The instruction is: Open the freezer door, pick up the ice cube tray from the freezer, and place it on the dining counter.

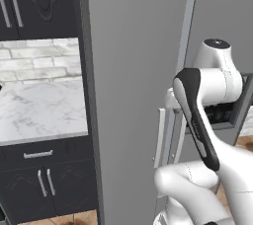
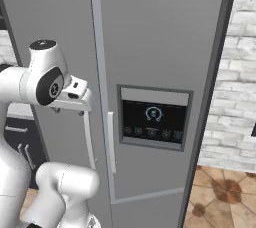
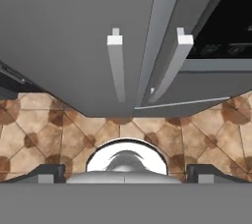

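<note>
Directly ahead stands the freezer (image 2: 150, 32), tall and grey, its left-hand freezer door (image 1: 133, 71) seemingly shut. A black control panel (image 2: 154, 120) sits on the right door. Left lies a marble worktop (image 1: 39, 110). Near the pale handle (image 3: 116, 66), the gripper (image 3: 125, 171) has fingers spread apart, holding nothing.

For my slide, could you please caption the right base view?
Franka arm raised before the closed freezer, hand near the freezer door handle, beside the dark control panel.
</note>
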